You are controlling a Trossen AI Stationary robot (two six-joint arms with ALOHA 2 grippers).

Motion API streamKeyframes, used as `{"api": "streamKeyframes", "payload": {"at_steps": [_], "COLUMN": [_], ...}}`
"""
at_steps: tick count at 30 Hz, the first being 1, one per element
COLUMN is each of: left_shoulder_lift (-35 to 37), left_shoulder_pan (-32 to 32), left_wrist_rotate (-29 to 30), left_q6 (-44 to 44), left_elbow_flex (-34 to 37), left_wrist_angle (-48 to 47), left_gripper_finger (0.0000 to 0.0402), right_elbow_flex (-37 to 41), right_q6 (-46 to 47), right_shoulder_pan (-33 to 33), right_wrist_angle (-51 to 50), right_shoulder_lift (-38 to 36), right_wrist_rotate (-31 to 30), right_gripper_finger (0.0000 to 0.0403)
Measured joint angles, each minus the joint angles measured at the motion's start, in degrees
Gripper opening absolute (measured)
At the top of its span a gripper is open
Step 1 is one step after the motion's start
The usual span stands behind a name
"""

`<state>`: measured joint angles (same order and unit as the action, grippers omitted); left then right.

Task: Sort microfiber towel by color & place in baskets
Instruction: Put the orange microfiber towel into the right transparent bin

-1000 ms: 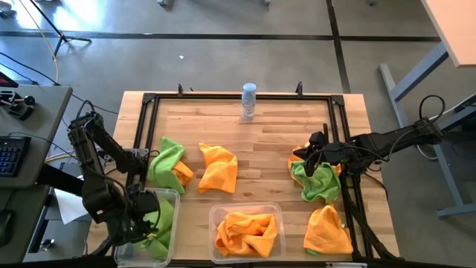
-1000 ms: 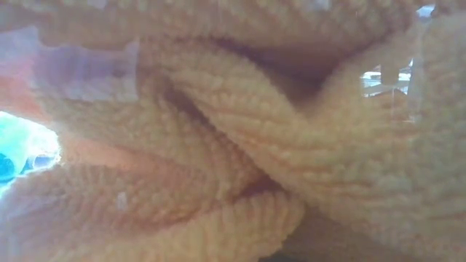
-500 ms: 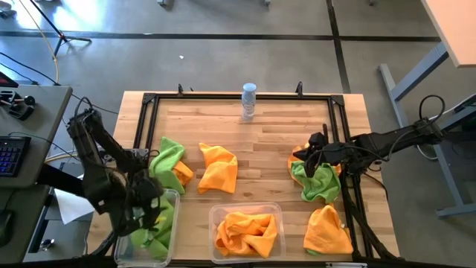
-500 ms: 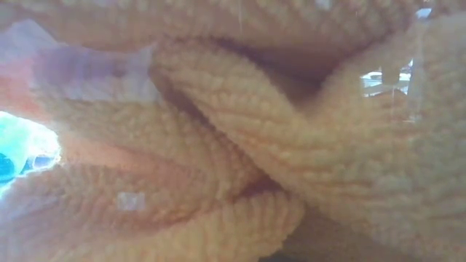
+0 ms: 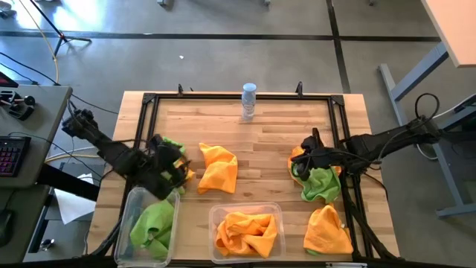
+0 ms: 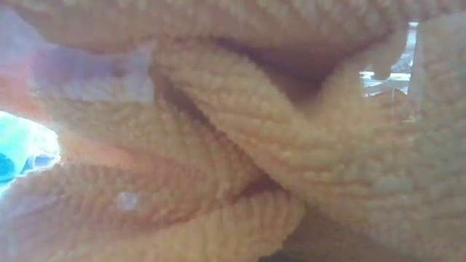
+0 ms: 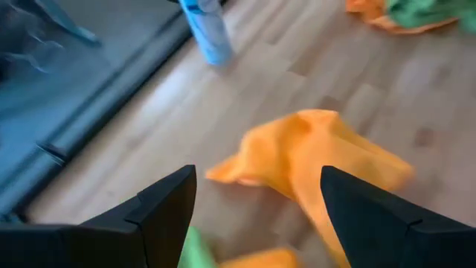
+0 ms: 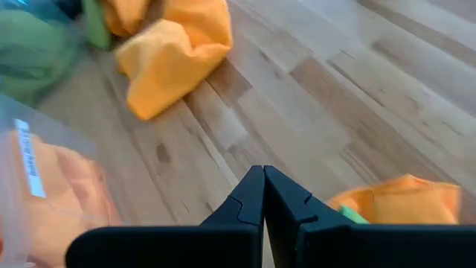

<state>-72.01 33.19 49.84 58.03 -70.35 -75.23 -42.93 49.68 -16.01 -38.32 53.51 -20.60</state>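
Note:
My left gripper (image 5: 172,167) is open and empty over a green and orange towel pile (image 5: 175,152) at the table's left. Ahead of its fingers in the left wrist view lies a loose orange towel (image 7: 320,156), which also shows in the high view (image 5: 219,168). The narrow basket (image 5: 128,223) holds a green towel (image 5: 152,225). The wide basket (image 5: 277,216) holds orange towels (image 5: 245,231). My right gripper (image 5: 301,162) is shut and empty by a green towel (image 5: 321,184) lying on an orange one. Another orange towel (image 5: 328,231) lies near right.
A small clear bottle (image 5: 248,100) stands at the table's far middle. A black frame (image 5: 238,97) runs round the table top. Bare wood lies between the middle towel and the right pile. The low view is filled by orange towel (image 6: 233,145) pressed against the basket wall.
My left gripper has risen out of the narrow basket and gone toward the table's far edge, over the left towel pile. The green towel has stayed in the basket.

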Motion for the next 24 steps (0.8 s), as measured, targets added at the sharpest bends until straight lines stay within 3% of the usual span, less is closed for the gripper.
{"api": "streamKeyframes", "payload": {"at_steps": [6, 13, 18, 24], "left_shoulder_lift": [0.31, 6.24, 13.37, 20.01], "left_shoulder_pan": [-8.12, -15.59, -22.93, -30.51], "left_wrist_rotate": [0.08, -8.56, -17.44, -28.77], "left_q6": [-14.04, -35.24, -47.51, -56.01], "left_elbow_flex": [5.51, 17.04, 25.83, 30.45], "left_wrist_angle": [8.0, 28.73, 44.19, 51.33], "left_gripper_finger": [0.0273, 0.0273, 0.0273, 0.0273], "right_elbow_flex": [-11.17, -20.59, -21.37, -17.99], "right_q6": [8.13, 23.13, 32.18, 37.9], "right_shoulder_pan": [0.02, 0.02, 1.28, 7.46], "right_wrist_angle": [-16.28, -31.66, -35.53, -37.53], "right_shoulder_lift": [7.34, 13.84, 16.11, 18.51], "right_wrist_rotate": [-1.15, 1.62, 1.2, 4.67], "right_gripper_finger": [0.0, 0.0, 0.0, 0.0005]}}
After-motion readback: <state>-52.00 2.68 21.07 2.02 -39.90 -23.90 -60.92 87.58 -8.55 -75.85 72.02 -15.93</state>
